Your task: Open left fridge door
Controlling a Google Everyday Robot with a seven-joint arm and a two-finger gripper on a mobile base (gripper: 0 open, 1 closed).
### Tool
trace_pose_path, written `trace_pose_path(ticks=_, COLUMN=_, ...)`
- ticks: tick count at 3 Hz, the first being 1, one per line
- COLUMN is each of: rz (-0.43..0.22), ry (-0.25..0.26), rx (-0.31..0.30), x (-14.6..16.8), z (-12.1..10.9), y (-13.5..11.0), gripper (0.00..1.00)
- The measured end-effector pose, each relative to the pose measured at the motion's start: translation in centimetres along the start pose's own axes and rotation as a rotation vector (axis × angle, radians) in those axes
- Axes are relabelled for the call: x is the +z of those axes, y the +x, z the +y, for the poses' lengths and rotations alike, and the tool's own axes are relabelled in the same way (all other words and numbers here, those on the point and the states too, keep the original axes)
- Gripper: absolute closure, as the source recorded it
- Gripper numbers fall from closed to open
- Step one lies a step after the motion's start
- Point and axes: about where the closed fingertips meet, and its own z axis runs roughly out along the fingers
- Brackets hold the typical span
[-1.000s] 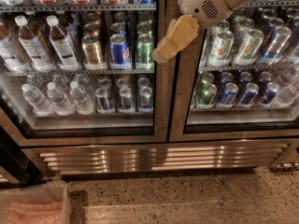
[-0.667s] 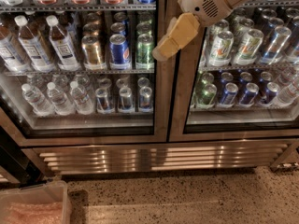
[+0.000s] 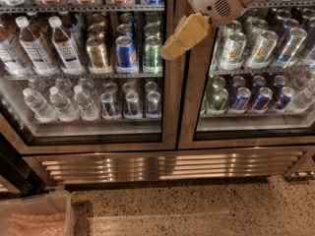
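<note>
The left fridge door (image 3: pixel 170 107) is a tall glass pane in a bronze-tinted steel frame, shut, with bottles and cans on shelves behind it. It meets the matching right door (image 3: pixel 189 107) at the centre seam. My gripper (image 3: pixel 170 52), with tan fingers (image 3: pixel 184 33) on a white arm, hangs in front of the left door's right frame post, just left of the seam, at the height of the middle can shelf. It holds nothing that I can see.
A steel vent grille (image 3: pixel 167 165) runs below both doors above a speckled floor (image 3: pixel 197 205). A clear plastic bin (image 3: pixel 34 218) sits at the bottom left. A dark upright edge (image 3: pixel 12 166) stands at the far left.
</note>
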Motion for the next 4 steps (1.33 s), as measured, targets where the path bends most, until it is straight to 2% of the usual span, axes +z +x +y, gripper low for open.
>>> trace_pose_path(ticks=3, rz=0.000, ry=0.000, rx=0.000, x=0.01, z=0.00, y=0.00, gripper=0.89)
trace_pose_path(ticks=4, rz=0.000, ry=0.000, rx=0.000, x=0.01, z=0.00, y=0.00, gripper=1.00)
